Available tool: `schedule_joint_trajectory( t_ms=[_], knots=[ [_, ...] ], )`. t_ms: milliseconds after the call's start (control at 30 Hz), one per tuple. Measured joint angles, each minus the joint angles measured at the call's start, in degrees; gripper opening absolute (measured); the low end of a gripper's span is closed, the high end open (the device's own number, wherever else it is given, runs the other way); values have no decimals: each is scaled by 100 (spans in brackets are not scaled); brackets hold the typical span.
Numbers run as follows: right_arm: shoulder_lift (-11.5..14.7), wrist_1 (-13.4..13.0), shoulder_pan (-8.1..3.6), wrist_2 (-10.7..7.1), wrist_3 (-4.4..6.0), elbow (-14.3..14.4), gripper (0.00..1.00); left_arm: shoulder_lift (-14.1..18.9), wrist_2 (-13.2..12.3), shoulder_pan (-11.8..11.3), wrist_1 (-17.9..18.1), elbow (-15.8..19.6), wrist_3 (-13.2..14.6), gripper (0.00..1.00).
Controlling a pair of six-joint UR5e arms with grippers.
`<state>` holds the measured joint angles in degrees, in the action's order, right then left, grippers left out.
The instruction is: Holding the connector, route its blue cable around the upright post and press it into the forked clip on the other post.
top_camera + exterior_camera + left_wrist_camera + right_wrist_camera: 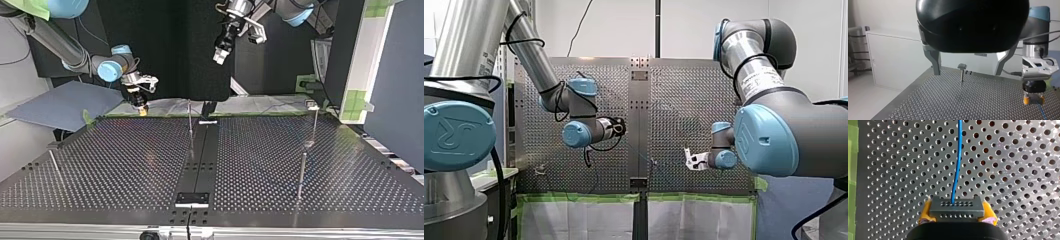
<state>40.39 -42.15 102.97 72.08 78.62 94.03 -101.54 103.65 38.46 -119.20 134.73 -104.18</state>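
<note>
My right gripper (957,216) clamped on connector (957,206); my left gripper (967,73) apart. I'd hold blue cable (957,162) taut rounding upright post (190,125).

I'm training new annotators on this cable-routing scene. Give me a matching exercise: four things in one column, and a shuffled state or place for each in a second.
1. thin blue cable
2. dark grey connector block
3. my left gripper, black with metal fingers
4. slim upright metal post

a. open, empty
b. standing ahead of my left gripper
c. clamped in my right gripper, between yellow pads
d. leaving the connector across the perforated table

Pairs: 1-d, 2-c, 3-a, 4-b
</note>
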Motion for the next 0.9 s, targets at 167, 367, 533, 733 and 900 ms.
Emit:
schedule_joint_trajectory(
  t_ms=[167, 367, 533, 733, 900],
  knots=[
    [0, 3, -11, 6, -2, 0, 0, 0, 9, -2, 3, 0, 193, 99],
    [0, 19, -16, 6, -3, 1, 0, 0, 53, -8, -9, 3, 523, 99],
    [0, 28, -25, 26, -13, 0, 0, -1, 99, -40, 5, 16, 766, 99],
    [39, 33, -49, 175, -103, -1, 0, -3, 271, -99, -80, 28, 779, 99],
    [200, 157, -59, 355, -144, 18, 0, -2, 517, -138, -166, 46, 909, 99]
  ],
)
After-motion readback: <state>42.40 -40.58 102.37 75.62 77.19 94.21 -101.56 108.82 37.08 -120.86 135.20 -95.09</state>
